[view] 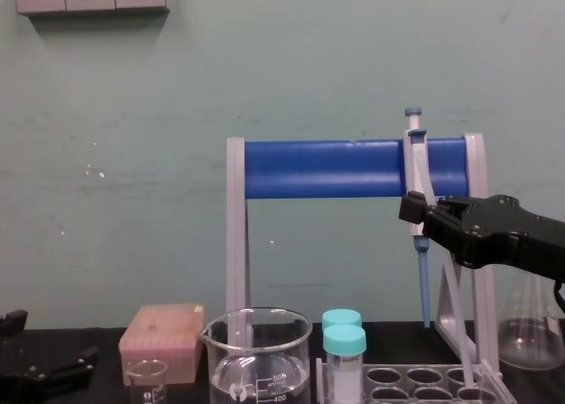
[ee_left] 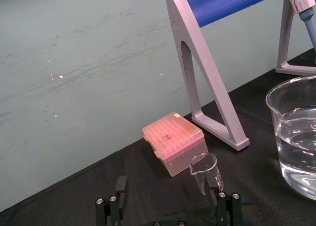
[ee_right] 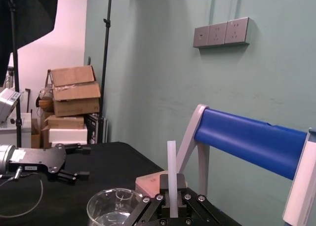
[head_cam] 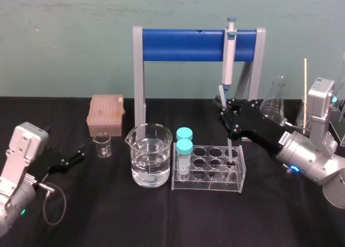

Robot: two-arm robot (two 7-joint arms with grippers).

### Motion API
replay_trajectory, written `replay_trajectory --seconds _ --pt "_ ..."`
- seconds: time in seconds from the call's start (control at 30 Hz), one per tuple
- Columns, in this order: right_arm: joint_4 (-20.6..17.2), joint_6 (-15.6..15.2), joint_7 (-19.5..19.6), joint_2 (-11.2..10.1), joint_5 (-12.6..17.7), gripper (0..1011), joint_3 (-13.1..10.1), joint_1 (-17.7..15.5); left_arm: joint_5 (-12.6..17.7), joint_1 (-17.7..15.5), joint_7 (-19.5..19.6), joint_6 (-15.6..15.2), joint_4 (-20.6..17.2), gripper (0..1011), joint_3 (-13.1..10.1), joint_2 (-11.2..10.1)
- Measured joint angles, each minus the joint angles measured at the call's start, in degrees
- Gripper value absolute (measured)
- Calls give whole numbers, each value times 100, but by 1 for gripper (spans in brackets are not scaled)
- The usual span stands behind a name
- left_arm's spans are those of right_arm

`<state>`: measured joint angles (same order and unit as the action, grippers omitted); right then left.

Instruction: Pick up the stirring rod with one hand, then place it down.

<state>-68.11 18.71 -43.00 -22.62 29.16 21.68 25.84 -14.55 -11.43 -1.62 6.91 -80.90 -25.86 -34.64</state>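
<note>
Right gripper (head_cam: 227, 117): reaching in from the right, over the right end of the test-tube rack (head_cam: 207, 178). Closed tight on the stirring rod (head_cam: 230, 150), pinched partway up its length. Rod close to upright, slightly tilted, top toward the left. Upper end poking up past the fingers (ee_right: 180, 184), lower end down inside a well in the rack's rightmost column. Can't tell if touching the well bottom.

Rest of the bench, left to right:

- Left gripper (head_cam: 80, 153): parked near left, low over the black tablecloth (head_cam: 161, 220). Spread wide, nothing between the fingers.
- Small beaker (head_cam: 102, 146): just right of the left gripper, looks empty.
- Pink tip box (head_cam: 105, 114): right behind the small beaker, farther back, lid on.
- Large beaker (head_cam: 149, 155): centre, about half full of clear liquid, spout toward the left.
- Two vials with teal caps (head_cam: 184, 145): standing one behind the other in the rack's leftmost column, just beside the large beaker.
- Pipette stand (head_cam: 188, 45): grey legs, blue crossbar, spanning the far side behind the large beaker and rack.
- Pipette (head_cam: 229, 58): hanging tip-down on the right part of the crossbar, just above the right gripper.
- Conical flask (head_cam: 274, 104): far right, behind the right arm, well apart from the rack.
</note>
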Motion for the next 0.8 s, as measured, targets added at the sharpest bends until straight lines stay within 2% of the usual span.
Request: replay_trajectory --seconds 0.3,0.8 --pt "140 -38 -18 0 26 75 53 50 0 0 0 0 0 1000 0 0" --pt "810 -7 -305 101 5 75 255 289 0 0 0 0 0 1000 0 0"
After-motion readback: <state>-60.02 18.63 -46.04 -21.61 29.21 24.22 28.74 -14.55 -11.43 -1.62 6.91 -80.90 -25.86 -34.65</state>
